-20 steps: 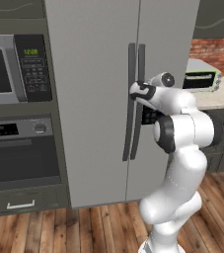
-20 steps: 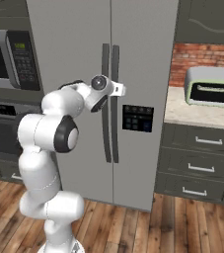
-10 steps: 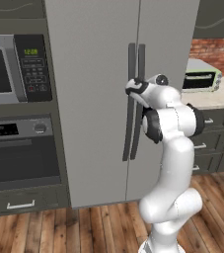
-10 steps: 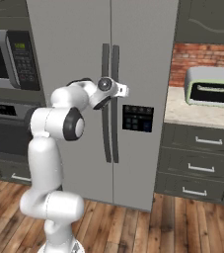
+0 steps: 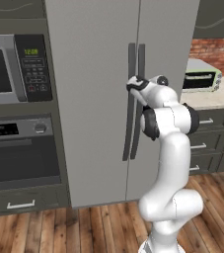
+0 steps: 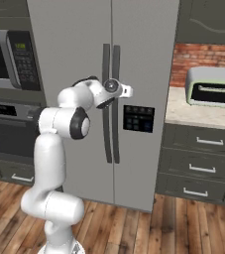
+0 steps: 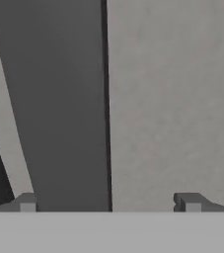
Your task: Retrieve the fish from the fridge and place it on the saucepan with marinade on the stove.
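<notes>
The claw (image 5: 133,85) is right up at the fridge (image 5: 93,99), jaws spread as wide as they go and nothing in them. In the hand view the two fingertips (image 7: 190,202) stand well apart at the bottom, and one dark door handle (image 7: 59,108) rises just ahead, over toward one fingertip rather than centred between them. The pale door panel takes up the space in front of the other fingertip.

From the left base view the claw sits at the upper part of the two long handles (image 5: 136,99) where the doors meet. Both doors are shut, so the fish cannot be seen; it is presumably behind them. The saucepan and stove lie somewhere off to the side of this scene.

The step in hand looks like getting a grip on a handle to pull a door open. The risk is the off-centre line-up: closing now could pinch only the edge of the handle, or let one finger press the door face, and the grip would slip on the pull. The two handles are close together too, so a finger could wedge between them or catch the wrong one. A toaster oven (image 6: 213,89) sits on the desk (image 6: 183,114) well off to the claw's right, clear of any door swing.
</notes>
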Controlling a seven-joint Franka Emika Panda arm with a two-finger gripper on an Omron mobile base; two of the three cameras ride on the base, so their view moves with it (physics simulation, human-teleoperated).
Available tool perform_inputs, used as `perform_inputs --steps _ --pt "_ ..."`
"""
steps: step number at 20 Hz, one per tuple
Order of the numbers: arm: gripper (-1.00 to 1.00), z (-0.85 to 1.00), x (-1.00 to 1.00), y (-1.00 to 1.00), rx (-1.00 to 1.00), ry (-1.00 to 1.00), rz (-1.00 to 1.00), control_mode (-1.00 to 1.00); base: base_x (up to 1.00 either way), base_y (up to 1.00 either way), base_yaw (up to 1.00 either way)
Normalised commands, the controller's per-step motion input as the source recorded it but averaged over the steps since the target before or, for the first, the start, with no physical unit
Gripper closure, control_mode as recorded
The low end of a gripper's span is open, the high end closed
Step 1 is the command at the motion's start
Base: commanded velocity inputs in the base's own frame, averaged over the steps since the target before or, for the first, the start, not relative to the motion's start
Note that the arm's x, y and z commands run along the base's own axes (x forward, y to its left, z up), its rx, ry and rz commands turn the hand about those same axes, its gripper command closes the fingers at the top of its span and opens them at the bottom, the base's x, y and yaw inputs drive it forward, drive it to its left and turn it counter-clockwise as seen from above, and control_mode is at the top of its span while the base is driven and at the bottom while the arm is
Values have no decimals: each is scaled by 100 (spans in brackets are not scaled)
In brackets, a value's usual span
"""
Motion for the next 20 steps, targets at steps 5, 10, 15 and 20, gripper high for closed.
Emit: perform_inputs --steps 5,10,15,20 --pt "100 -28 58 2 0 -1 0 -100 0 0 0" --pt "100 -15 40 25 0 -8 -6 -100 0 0 0" --pt "100 -8 35 25 0 -6 -9 -100 0 0 0" --pt "100 0 1 1 0 0 -3 -100 0 0 0"
